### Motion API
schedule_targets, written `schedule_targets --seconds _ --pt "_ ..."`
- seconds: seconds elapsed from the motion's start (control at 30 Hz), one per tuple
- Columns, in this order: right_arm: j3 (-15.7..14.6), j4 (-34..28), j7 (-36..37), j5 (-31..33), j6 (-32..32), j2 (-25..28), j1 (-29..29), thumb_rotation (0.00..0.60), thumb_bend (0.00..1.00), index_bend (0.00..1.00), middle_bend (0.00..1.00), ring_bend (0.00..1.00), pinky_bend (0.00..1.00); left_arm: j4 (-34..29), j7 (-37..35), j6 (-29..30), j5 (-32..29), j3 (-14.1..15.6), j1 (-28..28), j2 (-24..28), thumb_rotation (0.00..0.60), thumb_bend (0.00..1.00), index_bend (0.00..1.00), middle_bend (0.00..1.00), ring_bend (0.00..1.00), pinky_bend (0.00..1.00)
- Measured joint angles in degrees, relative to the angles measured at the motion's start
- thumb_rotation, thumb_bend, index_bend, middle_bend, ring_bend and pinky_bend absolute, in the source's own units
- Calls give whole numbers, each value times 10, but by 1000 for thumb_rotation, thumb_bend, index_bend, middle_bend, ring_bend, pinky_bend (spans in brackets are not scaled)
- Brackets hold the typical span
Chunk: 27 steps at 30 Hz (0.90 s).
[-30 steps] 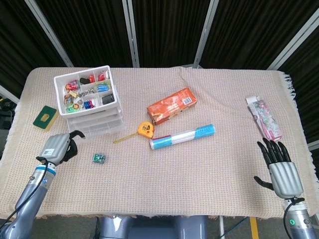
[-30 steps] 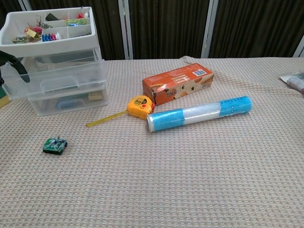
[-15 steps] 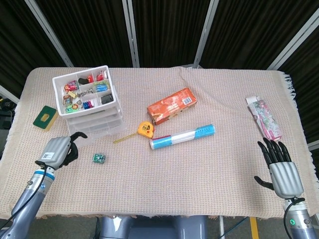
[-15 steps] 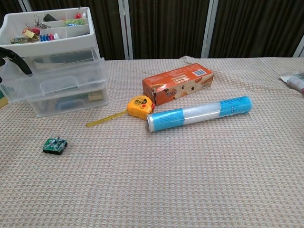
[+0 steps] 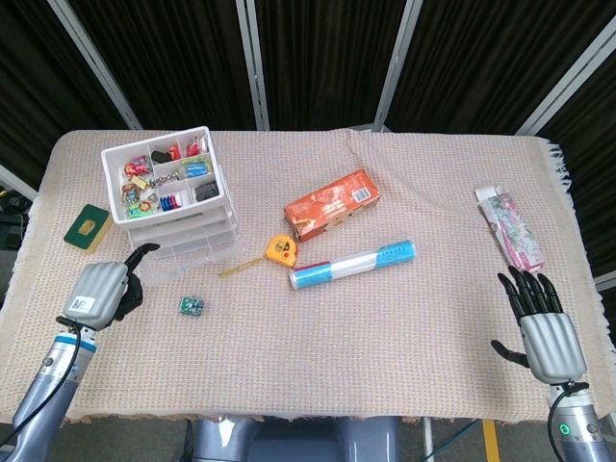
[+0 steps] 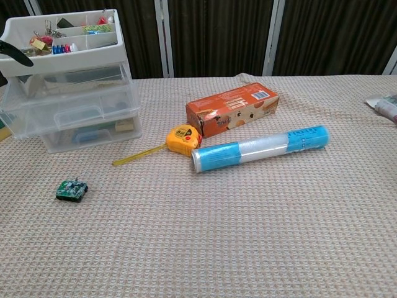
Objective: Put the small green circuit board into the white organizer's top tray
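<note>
Work surface: a table covered in beige woven cloth (image 5: 318, 346), dark curtain panels behind.

The small green circuit board (image 5: 191, 306) lies flat on the cloth, untouched, in front of the white organizer (image 5: 173, 207) and apart from it. The left hand (image 5: 99, 292) is raised well above the table by the organizer's open drawer, not touching the board; its fingers appear curled in with nothing held, the index finger pointing out toward the organizer. The organizer's top tray (image 5: 123, 159) is divided into compartments already filled with small coloured items. Further out: a yellow tape measure (image 5: 281, 250) with its blade pulled out, a blue and white roll (image 5: 352, 265), an orange box (image 5: 331, 204), a green pad (image 5: 87, 227) at the left edge, and a printed packet (image 5: 510, 229) at the far right. The right hand (image 5: 541, 327) is held above the table with fingers spread, holding nothing, well apart from the work.

Risks, as judged: the board is small and low, so the fingers may push it along the weave instead of lifting it. On placement, a hand entering the crowded tray could knock out contents or shove the light organizer.

Limits: in the chest view only a dark fingertip of the left hand shows at the frame edge. Which compartment has free space cannot be determined.
</note>
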Motion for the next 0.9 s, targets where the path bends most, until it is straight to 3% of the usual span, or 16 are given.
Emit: schedule_targets --seconds 0.17,0.4,0.47,0.73,0.83,0.9 --pt "0 0 0 0 0 0 0 600 0 33 0 0 0 10 1 25 83 24 18 7 600 136 259 943 897 667" --pt "0 0 -3 0 1 -1 0 600 0 32 0 0 0 39 7 49 192 84 52 23 600 20 268 959 899 673" --pt "0 0 -3 0 1 -1 0 600 0 32 0 0 0 50 9 47 202 92 56 25 600 4 261 919 865 657" --pt "0 0 -2 1 -1 -1 0 600 0 32 0 0 0 93 39 25 218 103 60 3 600 0 178 526 548 500" --pt "0 -1 -1 1 -1 0 0 600 0 32 0 0 0 100 59 9 214 105 59 -9 600 0 167 499 536 495" --pt "0 -1 -1 1 -1 0 0 600 0 32 0 0 0 106 72 -2 209 105 57 -21 600 0 162 601 620 515"
